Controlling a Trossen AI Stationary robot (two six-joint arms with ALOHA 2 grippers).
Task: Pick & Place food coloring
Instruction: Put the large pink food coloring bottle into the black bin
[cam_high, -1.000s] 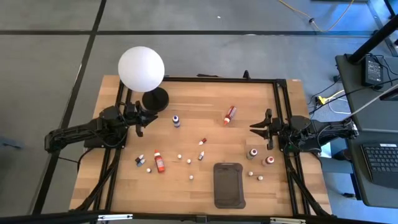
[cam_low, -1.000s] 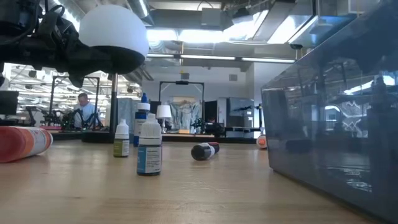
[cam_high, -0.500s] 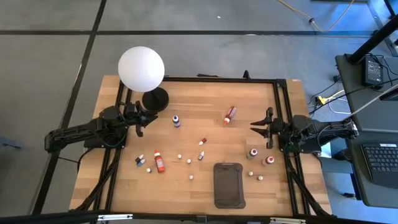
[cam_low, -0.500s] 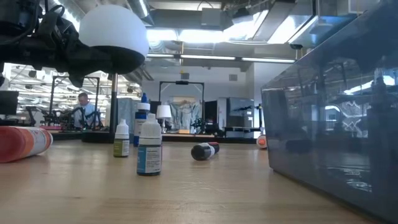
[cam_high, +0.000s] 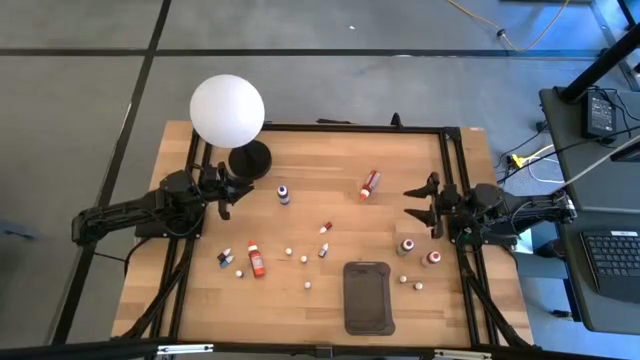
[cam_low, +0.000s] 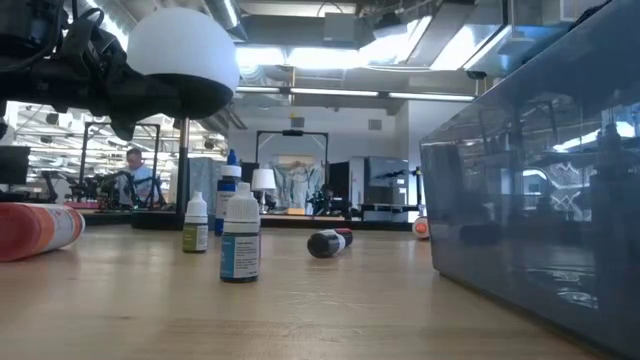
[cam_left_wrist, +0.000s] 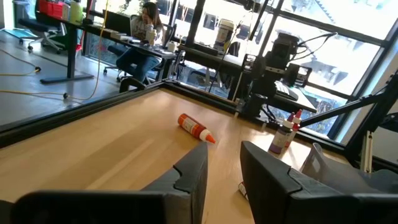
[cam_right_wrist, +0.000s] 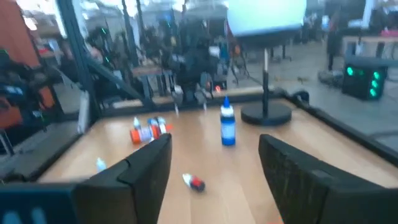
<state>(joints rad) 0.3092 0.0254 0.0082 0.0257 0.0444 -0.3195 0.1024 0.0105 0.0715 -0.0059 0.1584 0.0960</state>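
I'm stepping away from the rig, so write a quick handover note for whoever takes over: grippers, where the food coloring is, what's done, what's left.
Left gripper: nearly shut, empty, parked by the lamp base at the table's left.
Right gripper: open, empty, at the table's right, above the bottles there.
Food coloring: all loose on the table. A red bottle lies left of centre, another red one lies near the far edge, a blue bottle stands near the lamp, two bottles stand near the right gripper, small ones are scattered mid-table.
Tray: nothing in it.
Done: nothing placed.
Left: every bottle, presumably into the tray.
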